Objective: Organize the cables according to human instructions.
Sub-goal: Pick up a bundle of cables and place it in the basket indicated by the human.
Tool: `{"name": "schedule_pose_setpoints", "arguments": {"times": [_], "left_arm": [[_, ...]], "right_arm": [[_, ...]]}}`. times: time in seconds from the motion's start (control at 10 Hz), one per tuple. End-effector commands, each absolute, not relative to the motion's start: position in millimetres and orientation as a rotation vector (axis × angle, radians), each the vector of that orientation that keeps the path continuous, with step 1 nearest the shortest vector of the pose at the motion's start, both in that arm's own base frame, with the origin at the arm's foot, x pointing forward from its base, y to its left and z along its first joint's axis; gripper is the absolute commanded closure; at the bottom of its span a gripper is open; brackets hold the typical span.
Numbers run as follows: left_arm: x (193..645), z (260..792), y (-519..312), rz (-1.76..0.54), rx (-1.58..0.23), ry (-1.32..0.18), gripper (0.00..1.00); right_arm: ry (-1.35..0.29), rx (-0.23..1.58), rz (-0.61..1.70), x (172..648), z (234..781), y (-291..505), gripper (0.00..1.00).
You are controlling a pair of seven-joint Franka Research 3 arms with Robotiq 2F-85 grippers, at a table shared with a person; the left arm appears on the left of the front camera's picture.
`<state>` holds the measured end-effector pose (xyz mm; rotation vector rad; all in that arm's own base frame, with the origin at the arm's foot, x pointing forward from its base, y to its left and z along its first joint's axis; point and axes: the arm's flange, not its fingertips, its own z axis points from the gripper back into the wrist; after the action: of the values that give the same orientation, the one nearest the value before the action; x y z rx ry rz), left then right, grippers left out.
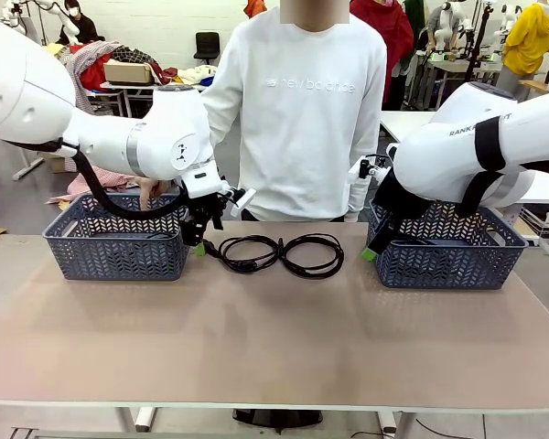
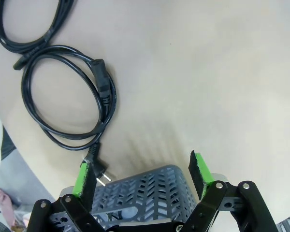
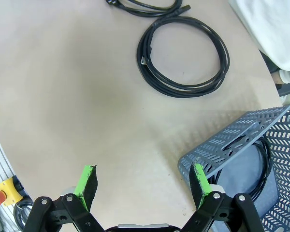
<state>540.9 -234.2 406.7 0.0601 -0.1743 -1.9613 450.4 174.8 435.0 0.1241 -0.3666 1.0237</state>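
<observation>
Two coiled black cables lie side by side at the table's far middle: the left cable point(image 1: 242, 265) and the right cable point(image 1: 309, 273). My left gripper point(image 1: 199, 241) hangs open over the right corner of the left basket point(image 1: 116, 247). In its wrist view the open left gripper point(image 2: 141, 164) sits above that basket corner point(image 2: 150, 188), and the near cable point(image 2: 105, 94) with its plug lies just beyond. My right gripper point(image 1: 371, 252) is open at the left corner of the right basket point(image 1: 448, 261). The right wrist view shows the gripper point(image 3: 144, 169) open, a cable point(image 3: 144, 60) ahead, and another cable point(image 3: 267, 159) inside the basket point(image 3: 232, 145).
A person in a white sweatshirt point(image 1: 306, 110) stands at the far edge, one hand point(image 1: 149, 192) behind the left basket. A yellow box with a red button point(image 3: 0, 193) sits past the table edge. The near half of the table point(image 1: 274, 347) is bare.
</observation>
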Motion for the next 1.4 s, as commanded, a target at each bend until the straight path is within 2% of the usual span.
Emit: {"name": "schedule_pose_setpoints", "arguments": {"times": [0.0,0.7,1.3], "left_arm": [[555,390,-238,-2.036,0.086,-0.151,0.00],[587,336,-261,-2.165,0.115,-0.068,0.00],[607,325,-271,-2.207,0.120,-0.037,0.00]], "right_arm": [[-0.367,0.116,1.017,452,437,176,0.00],[-0.367,0.116,1.017,452,437,176,0.00],[-0.367,0.116,1.017,452,437,176,0.00]]}}
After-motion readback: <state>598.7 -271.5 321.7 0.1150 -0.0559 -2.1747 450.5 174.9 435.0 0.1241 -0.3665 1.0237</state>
